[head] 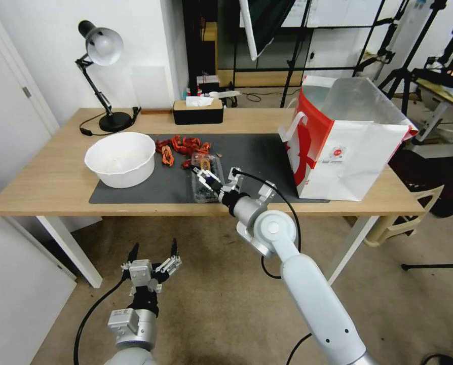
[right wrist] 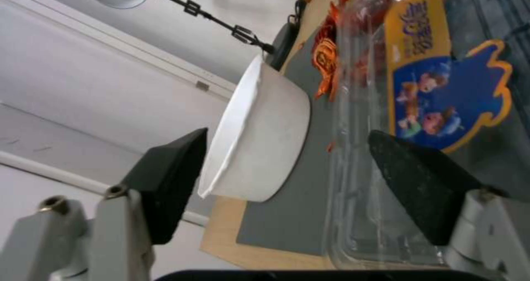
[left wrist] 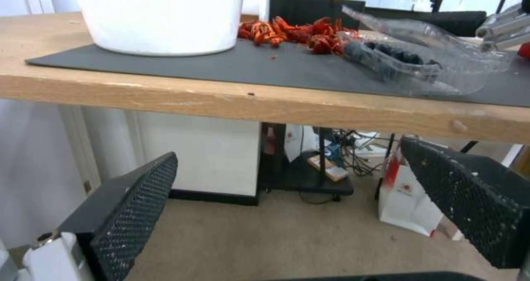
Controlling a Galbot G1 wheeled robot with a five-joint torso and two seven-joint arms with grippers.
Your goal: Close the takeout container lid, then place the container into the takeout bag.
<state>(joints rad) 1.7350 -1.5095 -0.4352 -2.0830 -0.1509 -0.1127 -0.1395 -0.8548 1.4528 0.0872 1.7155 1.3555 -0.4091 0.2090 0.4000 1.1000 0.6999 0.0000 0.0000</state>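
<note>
Now closing at the lid [right wrist: 386,107], right gripper [right wrist: 287,181]; sticker [right wrist: 442,86] showing cartoon figures, writing unreadable.

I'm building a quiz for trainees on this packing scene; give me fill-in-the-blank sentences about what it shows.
1. The takeout container lies on the dark mat between the white bowl and the ____.
2. The clear lid is still partly ____ above the blueberries.
3. The right claw is at the container, while the left claw hangs open ____ the table edge.
4. Behind the container lies a heap of ____ crayfish.

Missing words: takeout bag; open; below; red
</note>
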